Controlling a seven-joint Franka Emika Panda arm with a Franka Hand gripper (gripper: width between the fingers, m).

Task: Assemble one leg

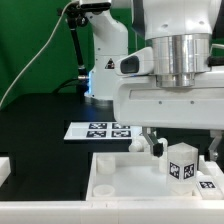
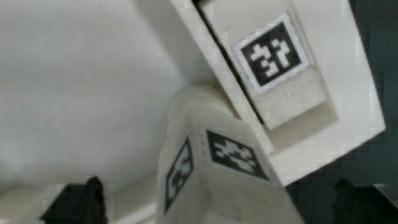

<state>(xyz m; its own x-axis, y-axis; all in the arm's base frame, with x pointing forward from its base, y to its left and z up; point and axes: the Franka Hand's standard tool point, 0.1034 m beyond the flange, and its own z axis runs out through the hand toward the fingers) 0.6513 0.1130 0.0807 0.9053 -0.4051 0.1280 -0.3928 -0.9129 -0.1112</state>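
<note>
The leg, a small white post with black-and-white tags, stands upright on the white tabletop near the exterior view's right. My gripper hangs straight over it with a finger on each side. In the wrist view the leg rises between the two dark fingers. Neither finger lies against the leg. A dark gap shows between the leg and one finger. The jaws stand wide.
A second tagged white part lies just beyond the leg, and its tag also shows in the exterior view. The marker board lies on the black table behind the tabletop. The arm's base stands at the back.
</note>
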